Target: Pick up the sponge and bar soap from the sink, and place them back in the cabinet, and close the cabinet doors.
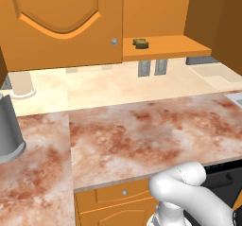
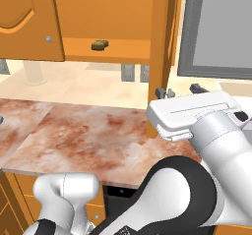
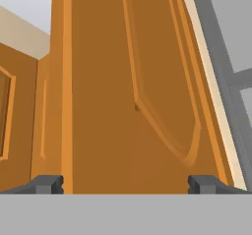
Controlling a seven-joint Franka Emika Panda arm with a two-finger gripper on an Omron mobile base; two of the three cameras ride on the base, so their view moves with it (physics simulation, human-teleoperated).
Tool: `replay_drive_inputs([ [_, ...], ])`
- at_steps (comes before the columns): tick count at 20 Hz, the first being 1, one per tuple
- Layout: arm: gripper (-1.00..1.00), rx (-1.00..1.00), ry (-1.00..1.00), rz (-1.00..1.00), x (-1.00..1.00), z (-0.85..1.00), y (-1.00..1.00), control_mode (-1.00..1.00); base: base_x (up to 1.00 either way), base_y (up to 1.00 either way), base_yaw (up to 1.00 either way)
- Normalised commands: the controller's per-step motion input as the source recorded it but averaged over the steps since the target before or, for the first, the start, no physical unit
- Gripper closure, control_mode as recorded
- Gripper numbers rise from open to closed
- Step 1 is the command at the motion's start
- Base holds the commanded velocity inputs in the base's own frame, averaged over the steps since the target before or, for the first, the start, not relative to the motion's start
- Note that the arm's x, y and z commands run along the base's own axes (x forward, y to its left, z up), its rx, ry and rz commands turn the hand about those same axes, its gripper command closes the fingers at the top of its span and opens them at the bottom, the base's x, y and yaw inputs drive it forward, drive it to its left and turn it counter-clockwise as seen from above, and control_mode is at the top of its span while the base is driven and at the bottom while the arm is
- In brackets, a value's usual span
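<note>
Under the cabinet [image 1: 165,12] runs a long table [image 1: 132,130] with a red-brown and cream marble top, and a cream wall stands behind it. Two small grey wall plugs [image 1: 152,67] sit on that wall just below the cabinet shelf [image 1: 165,47]. Left of the cabinet, a grey round pot [image 1: 8,130] stands on the table near its left edge. Right of the cabinet, a grey-framed window [image 2: 216,27] shows in the right base view. Orange drawer fronts [image 1: 113,201] hang below the front edge of the table. On the cabinet shelf lies the sponge [image 1: 141,43], a small yellow-brown pad, next to the bar soap and near the shelf's left part. The left door [image 1: 56,21] of the cabinet has an arched panel and a little silver knob [image 1: 114,41], and it looks swung across the front, covering the left part. The right door [image 2: 160,42] stands open, edge-on toward the robot. The pincer [image 2: 179,89] is right beside that open door, at its lower part, with its dark tips [image 3: 49,184] spread wide apart and nothing between them. In the hand view the door's arched panel fills the space ahead of the tips, very close, but I cannot tell if a tip touches the wood.
</note>
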Motion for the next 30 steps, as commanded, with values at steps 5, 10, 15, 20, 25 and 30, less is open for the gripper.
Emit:
replay_drive_inputs([
  [5, -1.00, 0.00, -0.01, 0.04, 0.33, -0.23, 0.27, -1.00, 0.00, 0.00, 0.00],
  [10, -1.00, 0.00, 0.00, 0.00, 0.32, -0.05, 0.45, -1.00, 0.00, 0.00, 0.00],
  [15, -1.00, 0.00, 0.00, 0.00, 0.36, 0.00, 0.38, -1.00, 0.00, 0.00, 0.00],
  [20, -1.00, 0.00, 0.00, 0.00, 0.42, 0.00, 0.49, -1.00, 0.00, 0.00, 0.00],
  [25, -1.00, 0.00, 0.00, 0.00, 0.41, 0.00, 0.54, -1.00, 0.00, 0.00, 0.00],
  [30, -1.00, 0.00, 0.00, 0.00, 0.44, 0.00, 0.52, -1.00, 0.00, 0.00, 0.00],
])
